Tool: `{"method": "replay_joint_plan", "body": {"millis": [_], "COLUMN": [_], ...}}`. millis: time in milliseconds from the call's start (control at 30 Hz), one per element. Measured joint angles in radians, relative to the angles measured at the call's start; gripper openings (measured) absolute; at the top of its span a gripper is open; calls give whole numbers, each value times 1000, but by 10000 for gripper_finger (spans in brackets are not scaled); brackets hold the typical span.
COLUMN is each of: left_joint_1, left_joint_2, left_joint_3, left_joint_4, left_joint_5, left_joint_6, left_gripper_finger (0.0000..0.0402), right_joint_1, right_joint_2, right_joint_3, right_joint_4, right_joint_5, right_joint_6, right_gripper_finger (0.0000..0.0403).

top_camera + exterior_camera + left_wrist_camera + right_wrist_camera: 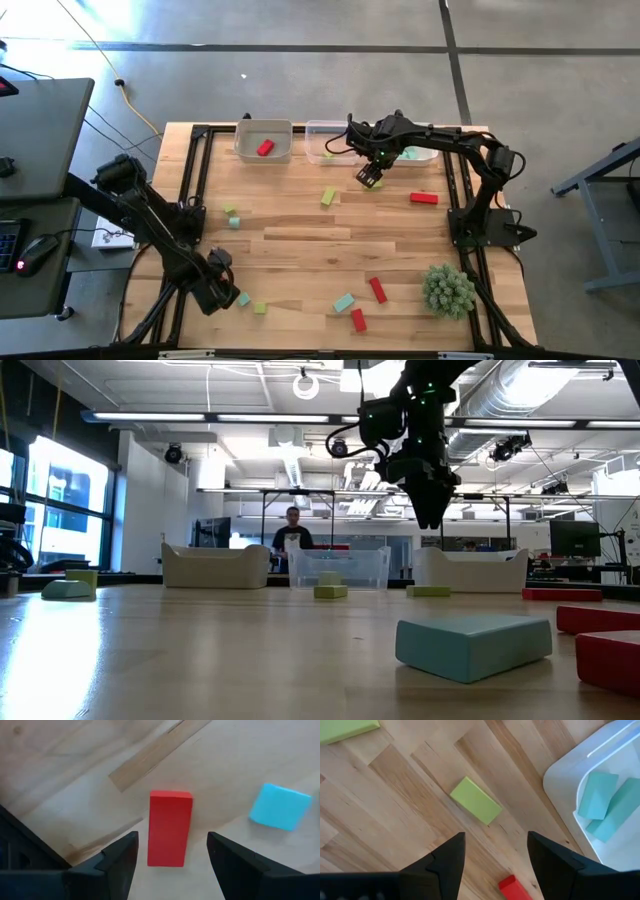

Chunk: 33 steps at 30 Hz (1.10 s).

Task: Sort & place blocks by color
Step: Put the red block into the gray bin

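We see the right arm stretched from its base at the table's right edge toward the far bins, its right gripper [369,178] hanging above the wood with fingers spread and nothing between them. Just below it lies a yellow-green block [476,800] flat on the table, beside the white bin [560,785] that holds two teal blocks [610,805]. The left arm folds low at the near left corner; its left gripper [172,852] is spread wide too, with a red block [170,827] lying ahead between the fingers, untouched.
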Motion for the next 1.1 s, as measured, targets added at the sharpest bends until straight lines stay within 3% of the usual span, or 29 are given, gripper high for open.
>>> {"method": "replay_joint_plan", "body": {"millis": [567, 700, 867, 1100], "left_joint_1": [0, 7, 12, 31], "left_joint_2": [153, 153, 147, 107], "left_joint_3": [5, 4, 3, -3], "left_joint_4": [84, 94, 97, 102], "left_joint_5": [79, 83, 84, 61], "left_joint_6": [-1, 0, 24, 54], "left_gripper_finger": [223, 186, 109, 102], "right_joint_1": [0, 0, 0, 0], "right_joint_2": [0, 0, 0, 0], "right_joint_3": [0, 0, 0, 0], "right_joint_4": [1, 0, 0, 0], "right_joint_5": [1, 1, 1, 1], "right_joint_6": [0, 0, 0, 8], "right_gripper_finger": [200, 200, 200, 200]}}
